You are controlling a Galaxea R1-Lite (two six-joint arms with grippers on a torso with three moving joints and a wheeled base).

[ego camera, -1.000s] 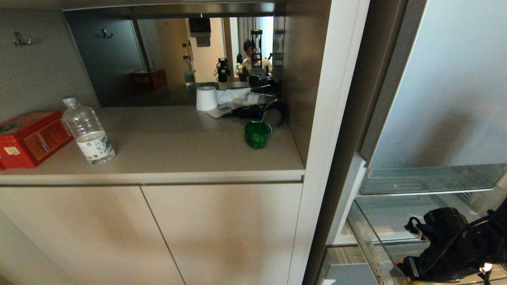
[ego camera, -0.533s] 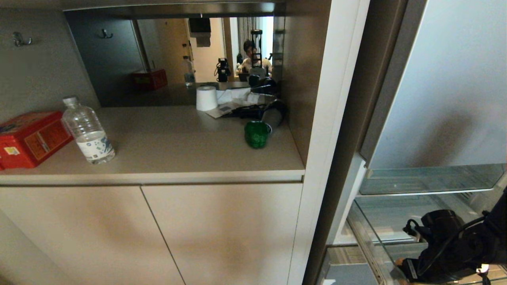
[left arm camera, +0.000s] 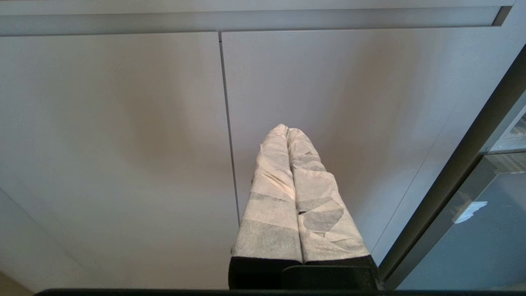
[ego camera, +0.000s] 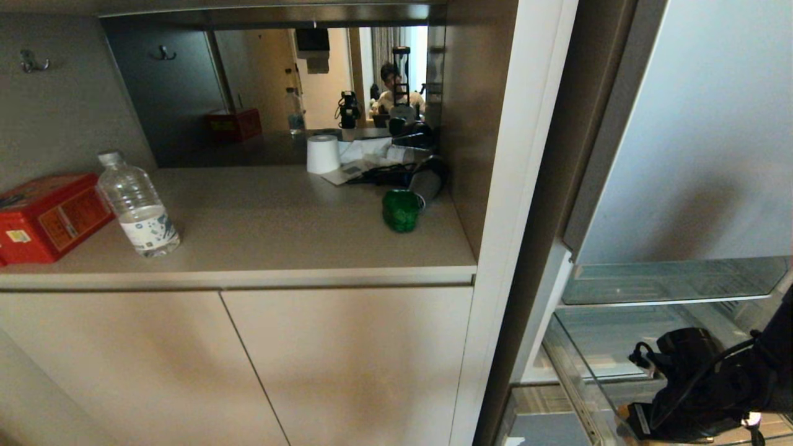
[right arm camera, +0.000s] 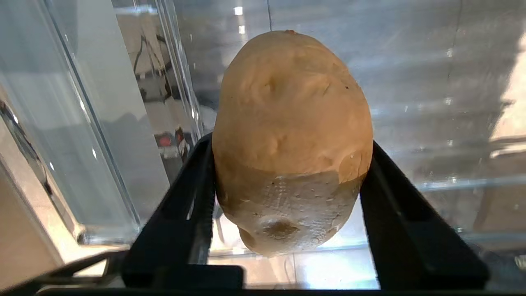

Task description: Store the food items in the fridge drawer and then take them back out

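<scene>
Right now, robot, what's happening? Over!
Right end effector shut on potato inside fridge drawer. Left end effector shut, idle. Green pepper on counter. Nothing blocking.

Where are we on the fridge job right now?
Done: the fridge drawer stands open. In hand: the right gripper is down inside it, its fingers against both sides of the potato. Left: the green pepper sits on the counter. The left gripper is shut, parked by the cabinet doors.
</scene>
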